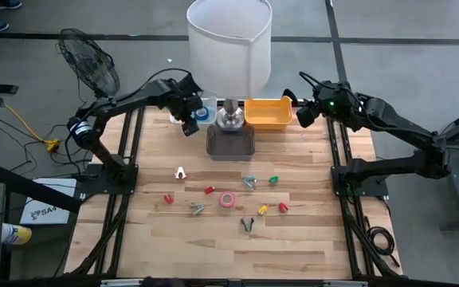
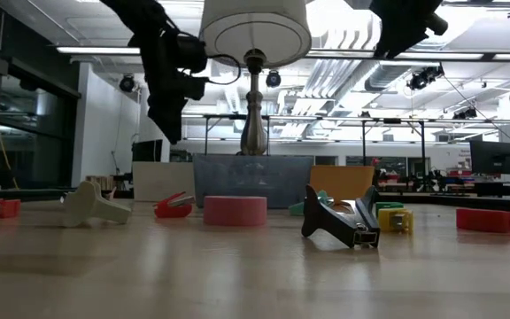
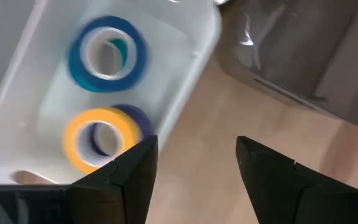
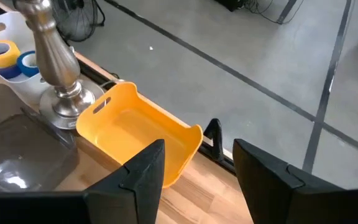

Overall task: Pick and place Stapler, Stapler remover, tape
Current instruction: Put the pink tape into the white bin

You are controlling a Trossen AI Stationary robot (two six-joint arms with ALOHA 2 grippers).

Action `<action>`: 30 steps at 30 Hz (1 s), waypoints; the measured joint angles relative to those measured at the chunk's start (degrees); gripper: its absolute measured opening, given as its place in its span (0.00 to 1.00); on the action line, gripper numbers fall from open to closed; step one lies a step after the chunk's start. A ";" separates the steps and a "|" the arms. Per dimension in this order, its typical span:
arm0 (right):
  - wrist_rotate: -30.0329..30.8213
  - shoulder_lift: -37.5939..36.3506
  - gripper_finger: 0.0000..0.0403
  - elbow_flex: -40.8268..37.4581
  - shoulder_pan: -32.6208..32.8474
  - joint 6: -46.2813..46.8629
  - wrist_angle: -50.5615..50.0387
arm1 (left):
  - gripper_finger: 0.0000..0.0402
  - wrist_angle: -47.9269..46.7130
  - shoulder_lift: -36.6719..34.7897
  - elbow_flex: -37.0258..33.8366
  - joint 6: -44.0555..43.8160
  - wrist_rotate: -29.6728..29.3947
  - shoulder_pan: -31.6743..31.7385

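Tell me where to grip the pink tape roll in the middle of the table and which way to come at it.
The pink tape roll lies flat, open centre facing up. Come straight down from above and close the gripper across its outer rim, or put one finger in the hole and one outside. From the low view its wall looks low, so a sideways approach would probably offer little to hold.

You'll see a pink tape roll (image 1: 227, 199) lying flat at the frame's centre, with blue (image 3: 106, 53) and yellow rolls (image 3: 99, 137) flat in the white bin (image 3: 185, 74) at upper centre.
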 joint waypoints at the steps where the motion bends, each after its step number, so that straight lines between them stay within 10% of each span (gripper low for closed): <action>1: -0.01 -0.39 0.45 0.00 0.00 -0.08 -0.32 | 0.53 -0.50 0.00 0.00 -0.73 -0.51 -1.02; 30: -7.67 -4.42 0.45 0.00 0.07 -2.97 -2.06 | 0.53 -18.36 0.02 -0.02 -13.06 -14.08 -14.25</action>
